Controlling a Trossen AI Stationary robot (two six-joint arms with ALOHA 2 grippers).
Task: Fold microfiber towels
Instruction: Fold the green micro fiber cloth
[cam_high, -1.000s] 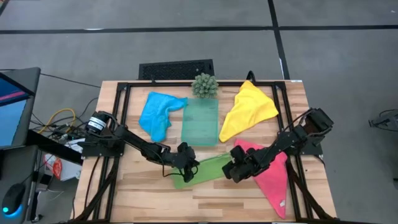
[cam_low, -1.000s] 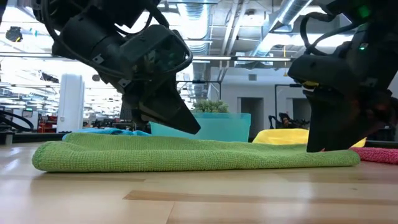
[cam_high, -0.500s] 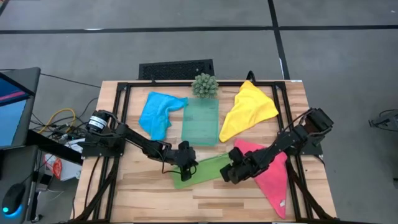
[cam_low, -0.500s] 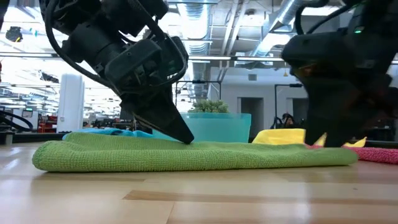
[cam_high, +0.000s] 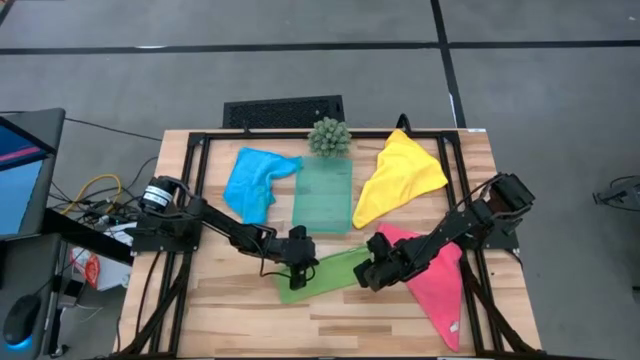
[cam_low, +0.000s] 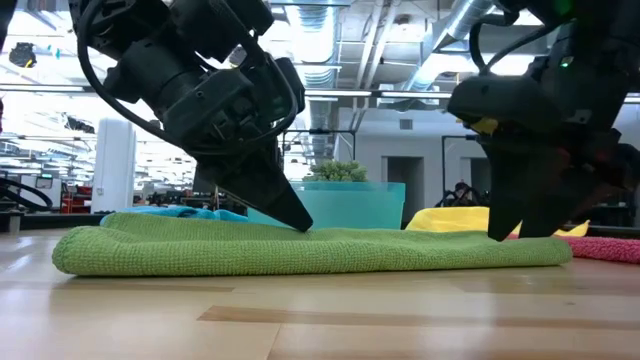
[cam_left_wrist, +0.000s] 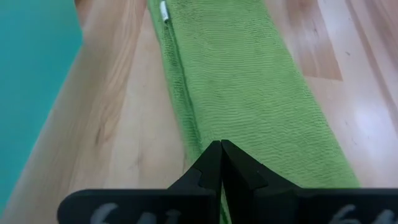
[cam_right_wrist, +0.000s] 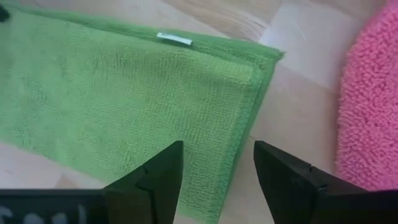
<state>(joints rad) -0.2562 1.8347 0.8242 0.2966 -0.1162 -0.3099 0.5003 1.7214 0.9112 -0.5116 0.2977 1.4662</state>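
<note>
Both grippers have stayed over the green towel (cam_high: 325, 273) since a second ago, the left one dropping until its tip meets the cloth.

The left gripper (cam_high: 298, 262) is fully closed, its fingertips (cam_left_wrist: 221, 155) together and pressing on the towel near its left end, holding nothing. The right gripper (cam_high: 370, 276) stands with fingers partly open over the towel's right end, empty. The green towel lies folded into a long strip near the front of the table (cam_high: 400, 325), between the blue towel (cam_high: 252, 183) and the pink towel (cam_high: 440, 285); the yellow towel (cam_high: 400, 175) lies behind, beside the teal tray (cam_high: 322, 195).
</note>
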